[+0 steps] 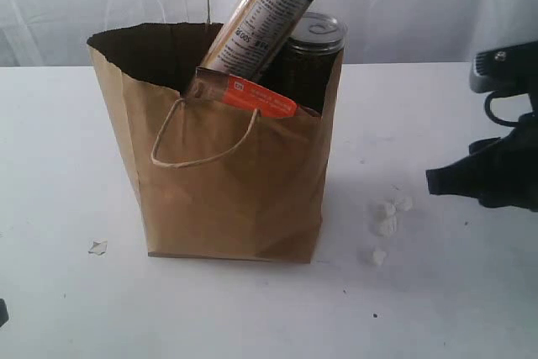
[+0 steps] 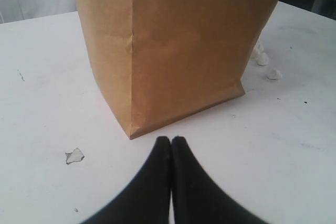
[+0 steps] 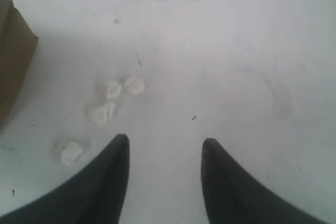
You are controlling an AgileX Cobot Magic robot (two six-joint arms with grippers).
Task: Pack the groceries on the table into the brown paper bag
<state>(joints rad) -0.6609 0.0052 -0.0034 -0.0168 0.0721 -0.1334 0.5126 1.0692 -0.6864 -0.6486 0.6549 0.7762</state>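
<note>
The brown paper bag [image 1: 235,199] stood upright on the counter [image 1: 454,308], and it was loaded! The long pasta packet [image 1: 261,14] leaned out of the top, the dark pull-tab can [image 1: 315,48] stood beside it with its lid above the rim, and the brown-orange pouch [image 1: 261,96] peeked over the front edge. The other groceries were not in sight on the counter; whether they sat lower in the bag, the views could not tell.

The left hand [image 2: 171,142] was raised, fingers pressed together on nothing, with the bag's bottom corner ahead of and below its tips and a paper scrap [image 2: 74,155] off to one side. The right hand [image 3: 165,145] hung with fingers apart and empty; the white crumbs [image 3: 102,113] lay just beside one finger, and a corner of the bag showed beyond them.

By my read, the packing was at its last step or already done, since nothing loose showed for either hand to fetch. The next move called for a check for any leftover item. Failing that, it called for a clean pull-back, with the left hand kept off that near corner so the top-heavy bag did not tip
</note>
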